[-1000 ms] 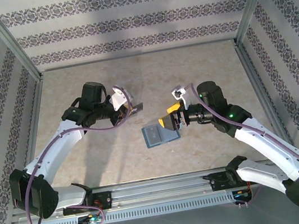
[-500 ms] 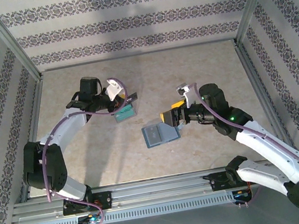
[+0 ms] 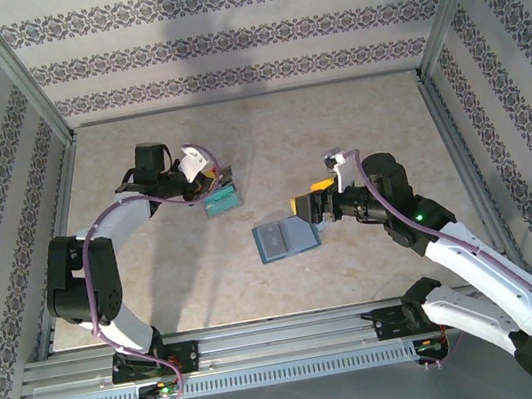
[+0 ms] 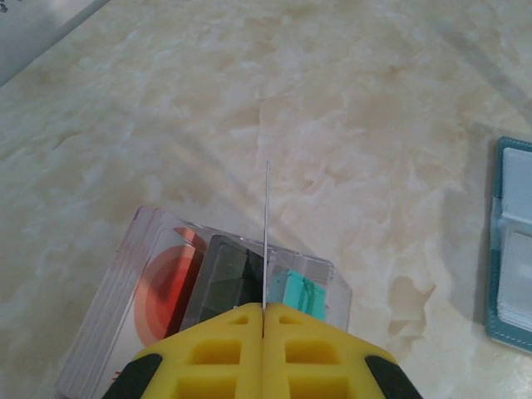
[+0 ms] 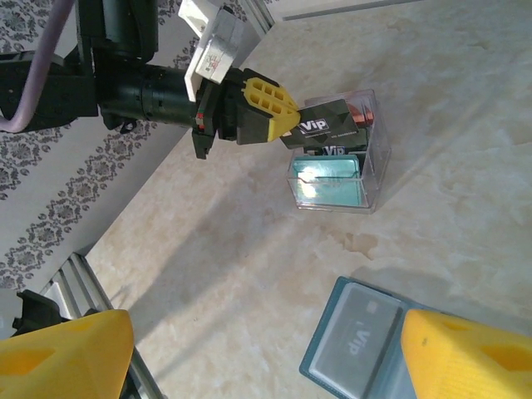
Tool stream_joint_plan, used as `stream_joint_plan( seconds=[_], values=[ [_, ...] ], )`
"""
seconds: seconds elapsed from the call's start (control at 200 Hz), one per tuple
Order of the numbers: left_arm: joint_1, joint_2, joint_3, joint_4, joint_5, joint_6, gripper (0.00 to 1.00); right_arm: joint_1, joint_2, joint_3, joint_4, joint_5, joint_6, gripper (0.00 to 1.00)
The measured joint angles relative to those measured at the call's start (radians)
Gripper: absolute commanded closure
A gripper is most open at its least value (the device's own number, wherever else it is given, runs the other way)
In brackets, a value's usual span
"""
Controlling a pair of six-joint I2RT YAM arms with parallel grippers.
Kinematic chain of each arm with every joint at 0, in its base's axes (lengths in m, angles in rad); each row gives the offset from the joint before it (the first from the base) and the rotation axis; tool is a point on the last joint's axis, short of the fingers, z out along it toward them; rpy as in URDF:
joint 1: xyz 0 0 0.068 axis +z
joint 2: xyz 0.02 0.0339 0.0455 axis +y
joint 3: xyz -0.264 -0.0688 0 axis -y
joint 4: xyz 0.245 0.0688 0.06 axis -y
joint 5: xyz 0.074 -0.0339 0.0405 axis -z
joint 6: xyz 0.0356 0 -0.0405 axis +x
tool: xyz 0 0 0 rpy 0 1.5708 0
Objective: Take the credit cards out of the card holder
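My left gripper [image 5: 283, 116] is clenched on a black card [image 5: 322, 125], pinched by one end and hanging over the clear box [image 5: 376, 162]. A white card with a red circle [image 4: 162, 278] and a teal card [image 5: 330, 187] already lie in the box. The risk on this side is the drop. The card leans over the box's far edge rather than its middle, so if I let go here it could strike the rim and slide onto the table, or nudge the box, which looks light.

The card holder [image 3: 288, 240] lies open and flat on the table, well apart from the box, with a grey card [image 5: 357, 345] in its near pocket (so the job is not finished, as I judge it). My right gripper [image 3: 308, 211] hovers at the holder's right edge, jaws spread wide and grasping nothing.

The danger here is the soft wallet. Nothing pins it, so a pinch that catches pocket fabric along with the card could lift or drag the whole holder instead of drawing the card out.
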Motion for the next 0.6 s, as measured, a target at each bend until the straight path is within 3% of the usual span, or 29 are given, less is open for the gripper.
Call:
stream_joint_plan(
  seconds=[0.6],
  values=[
    [0.02,0.058,0.001,0.009,0.003,0.063,1.0,-0.013,0.0,0.0,0.0,0.0,0.012,0.17]
  ],
)
